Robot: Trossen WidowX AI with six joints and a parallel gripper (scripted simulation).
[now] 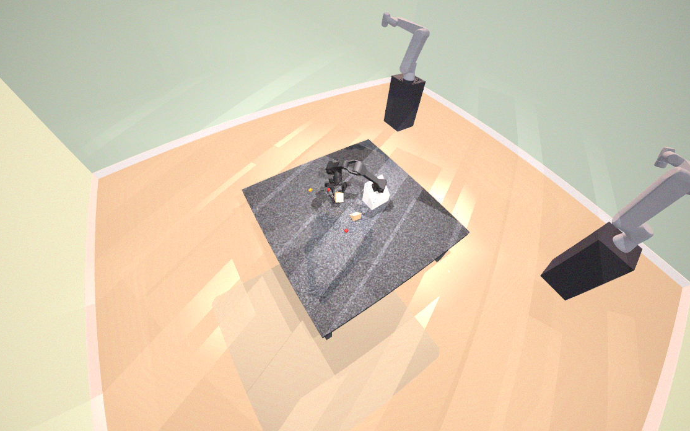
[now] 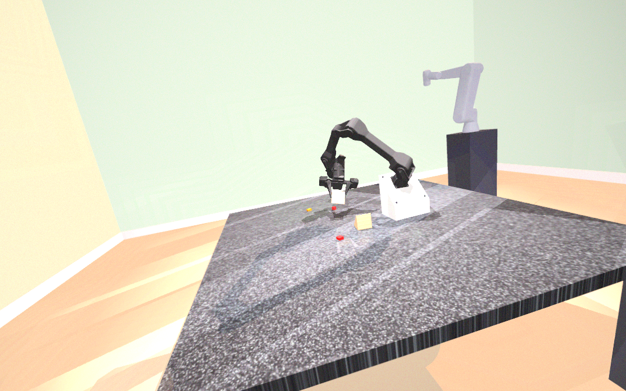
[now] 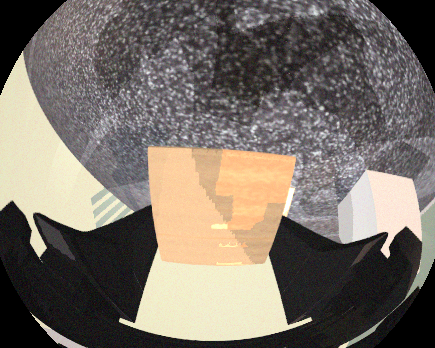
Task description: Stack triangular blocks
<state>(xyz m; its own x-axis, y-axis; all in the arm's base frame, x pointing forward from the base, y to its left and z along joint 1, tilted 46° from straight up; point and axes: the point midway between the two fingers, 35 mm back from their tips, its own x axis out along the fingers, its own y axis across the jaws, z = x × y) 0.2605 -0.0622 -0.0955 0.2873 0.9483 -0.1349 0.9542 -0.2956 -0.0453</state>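
My gripper [image 1: 339,193] [image 2: 338,190] [image 3: 215,211] is shut on one wooden triangular block [image 1: 339,197] [image 2: 338,197] [image 3: 185,200] and holds it above the table [image 1: 326,278] [image 2: 403,286], with its shadow below. In the wrist view a broad face of this block fills the space between the fingers; its sloped face is hard to tell. The other triangular block [image 1: 355,216] [image 2: 363,222] stands on the table, apart from the held one, nearer to the exterior view. In the wrist view it is mostly hidden behind the held block; only a thin bright sliver shows.
The arm's white base [image 1: 375,197] [image 2: 404,204] [image 3: 395,205] stands beside the blocks. One small red piece [image 1: 345,230] [image 2: 340,237] lies near the standing block. Another red piece [image 1: 329,189] [image 2: 333,208] and a yellow one [image 1: 310,189] [image 2: 308,210] lie beyond the gripper.
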